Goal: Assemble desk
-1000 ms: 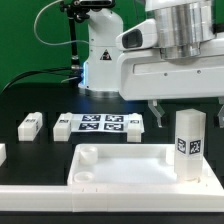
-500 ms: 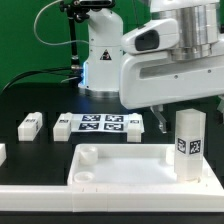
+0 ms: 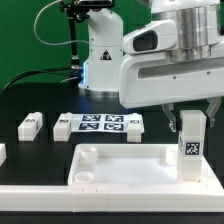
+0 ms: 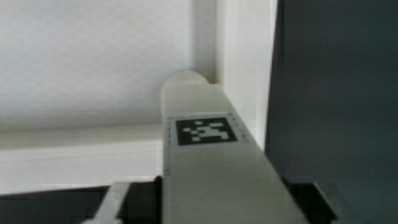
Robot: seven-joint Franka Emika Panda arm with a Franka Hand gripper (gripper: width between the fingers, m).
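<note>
**Leg (image 3: 190,146) upright in tabletop (image 3: 112,166), gripper (image 3: 190,118) over it**
The leg stood directly under the gripper, jaws either side of its top; firm grip or not, unclear. The rimmed tabletop held it at one corner. Beyond the gripper: black table (image 3: 30,98), marker board (image 3: 98,124), green backdrop (image 3: 20,40).

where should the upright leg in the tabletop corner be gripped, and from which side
Probably its upper end, from straight above: the leg stands upright, its flat opposite faces suit the jaws, and the tabletop rim crowds its base.
</note>
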